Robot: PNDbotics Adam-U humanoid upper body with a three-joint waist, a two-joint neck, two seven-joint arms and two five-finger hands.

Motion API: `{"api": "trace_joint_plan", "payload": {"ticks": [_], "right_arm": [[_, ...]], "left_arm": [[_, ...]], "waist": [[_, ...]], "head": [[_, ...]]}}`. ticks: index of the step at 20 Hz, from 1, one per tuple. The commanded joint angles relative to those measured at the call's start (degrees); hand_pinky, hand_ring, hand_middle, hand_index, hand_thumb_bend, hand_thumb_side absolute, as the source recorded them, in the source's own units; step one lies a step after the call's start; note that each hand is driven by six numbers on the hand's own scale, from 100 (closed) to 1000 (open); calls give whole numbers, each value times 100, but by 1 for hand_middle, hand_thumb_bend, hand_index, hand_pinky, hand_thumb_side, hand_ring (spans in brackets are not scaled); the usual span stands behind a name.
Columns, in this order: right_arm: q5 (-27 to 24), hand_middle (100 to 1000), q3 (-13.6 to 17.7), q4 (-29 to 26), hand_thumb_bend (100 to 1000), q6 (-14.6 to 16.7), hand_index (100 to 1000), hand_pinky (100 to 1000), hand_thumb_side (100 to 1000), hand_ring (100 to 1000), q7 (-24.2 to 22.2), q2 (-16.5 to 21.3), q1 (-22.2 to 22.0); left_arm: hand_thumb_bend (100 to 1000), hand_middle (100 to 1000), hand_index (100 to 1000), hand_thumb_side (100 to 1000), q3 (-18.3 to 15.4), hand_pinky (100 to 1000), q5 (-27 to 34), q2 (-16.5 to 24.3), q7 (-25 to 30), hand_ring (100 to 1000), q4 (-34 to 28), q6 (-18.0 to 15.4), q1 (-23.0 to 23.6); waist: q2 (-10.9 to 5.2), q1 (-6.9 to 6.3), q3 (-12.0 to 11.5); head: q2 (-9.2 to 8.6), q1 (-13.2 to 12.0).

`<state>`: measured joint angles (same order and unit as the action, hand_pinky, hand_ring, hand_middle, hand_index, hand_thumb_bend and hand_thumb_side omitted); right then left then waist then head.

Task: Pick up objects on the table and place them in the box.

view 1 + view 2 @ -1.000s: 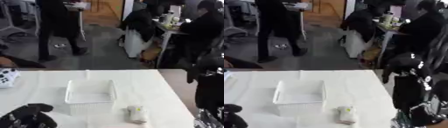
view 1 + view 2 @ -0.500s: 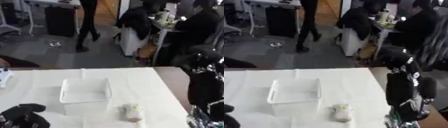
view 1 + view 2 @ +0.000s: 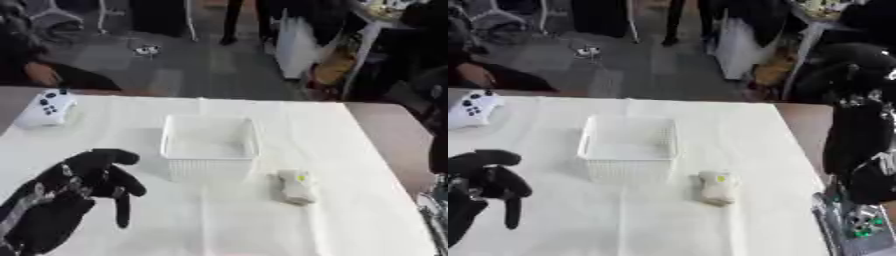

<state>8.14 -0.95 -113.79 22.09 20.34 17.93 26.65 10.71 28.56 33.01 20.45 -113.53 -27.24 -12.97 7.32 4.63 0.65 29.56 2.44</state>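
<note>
Cream-coloured object [image 3: 295,186], small and soft-looking with a yellow-green spot on top, lies on the counter [image 3: 350,150] just beside the near right corner of the box [image 3: 210,146], apart from it. Box: white, perforated walls, open top, standing upright at the counter centre; nothing is visible inside. Counter surface is covered with a white cloth.

Left hand [image 3: 83,187], black, is at the lower left above the counter, fingers spread and partly curled downward, holding nothing and touching neither the box nor the object. Right hand: the black hand with its fingers appears at the right edge; its finger position cannot be determined.

White game controller [image 3: 45,107] rests at the far left of the counter, well apart from the box.
</note>
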Motion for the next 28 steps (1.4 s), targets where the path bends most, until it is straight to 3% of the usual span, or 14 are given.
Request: {"api": "trace_joint_plan", "payload": {"ticks": [1, 2, 3, 4, 5, 6, 7, 9, 10, 14, 18, 19, 20, 28], "right_arm": [[528, 705, 60, -24, 518, -510, 788, 483, 1000, 462, 104, 381, 73], [792, 708, 24, 128, 520, -754, 791, 485, 1000, 460, 27, 648, 116], [930, 690, 7, 92, 500, -877, 773, 476, 1000, 465, 51, 649, 140], [1106, 729, -47, 261, 543, -1080, 813, 500, 1000, 452, -26, 848, 176], [1228, 717, -68, 319, 491, -1174, 801, 493, 1000, 457, -40, 893, 228], [1346, 740, -111, 477, 557, -1296, 825, 505, 1000, 442, -100, 1005, 264], [1459, 736, -159, 695, 550, -1422, 823, 501, 1000, 445, -188, 1099, 335], [1575, 745, -249, 1122, 566, -1525, 833, 508, 1000, 435, -278, 1232, 472], [1660, 779, -302, 1419, 586, -1610, 843, 561, 1000, 451, -373, 1322, 560], [2217, 820, -467, 2575, 629, -1712, 853, 625, 1000, 482, -725, 1534, 1061], [2705, 856, -594, 3472, 659, -1464, 879, 689, 1000, 508, -977, 1596, 1519], [2776, 851, -607, 3630, 615, -1381, 879, 689, 1000, 508, -1020, 1596, 1595], [2861, 871, -644, 3796, 674, -1283, 893, 699, 1000, 509, -1098, 1608, 1695], [3659, 873, -678, 4934, 701, -487, 876, 773, 1000, 584, -1650, 1593, 2435]], "left_arm": [[530, 847, 925, 922, -13, 345, -20, 31, -36, 706, -106, 40, 42], [530, 847, 925, 922, -13, 345, -26, 24, -50, 706, -106, 73, 116], [530, 846, 925, 920, -10, 345, -30, 21, -51, 705, -106, 79, 127], [530, 847, 925, 921, -10, 345, -35, 15, -58, 706, -106, 93, 162], [530, 846, 925, 921, -9, 345, -39, 9, -63, 706, -106, 101, 178], [529, 847, 926, 925, -8, 344, -43, 8, -67, 706, -106, 109, 195], [529, 847, 926, 923, -4, 344, -46, 4, -70, 706, -106, 119, 205], [528, 847, 926, 926, 3, 343, -53, 5, -72, 706, -106, 133, 228], [526, 847, 927, 930, 9, 342, -57, 5, -72, 706, -106, 141, 239], [525, 848, 927, 931, 24, 342, -71, -3, -68, 706, -106, 160, 258], [524, 848, 927, 934, 27, 342, -76, -6, -69, 707, -106, 163, 275], [512, 848, 927, 927, 28, 342, -78, -7, -69, 707, -106, 165, 277], [523, 848, 927, 935, 34, 341, -78, -7, -66, 707, -106, 168, 277], [522, 849, 928, 936, 64, 342, -57, -7, -34, 708, -106, 186, 251]], "waist": [[-108, -44, 21], [-141, -43, 28], [-143, -48, 29], [-166, -42, 21], [-170, -46, 23], [-183, -40, 13], [-193, -39, 0], [-206, -32, -19], [-208, -29, -27], [-211, -28, -47], [-214, -26, -63], [-214, -27, -63], [-213, -24, -71], [-207, -8, -117]], "head": [[114, -54], [164, -41], [173, -37], [190, -25], [200, -23], [200, -15], [200, -1], [206, 20], [263, 55], [407, 140], [483, 164], [492, 162], [507, 162], [512, 163]]}}
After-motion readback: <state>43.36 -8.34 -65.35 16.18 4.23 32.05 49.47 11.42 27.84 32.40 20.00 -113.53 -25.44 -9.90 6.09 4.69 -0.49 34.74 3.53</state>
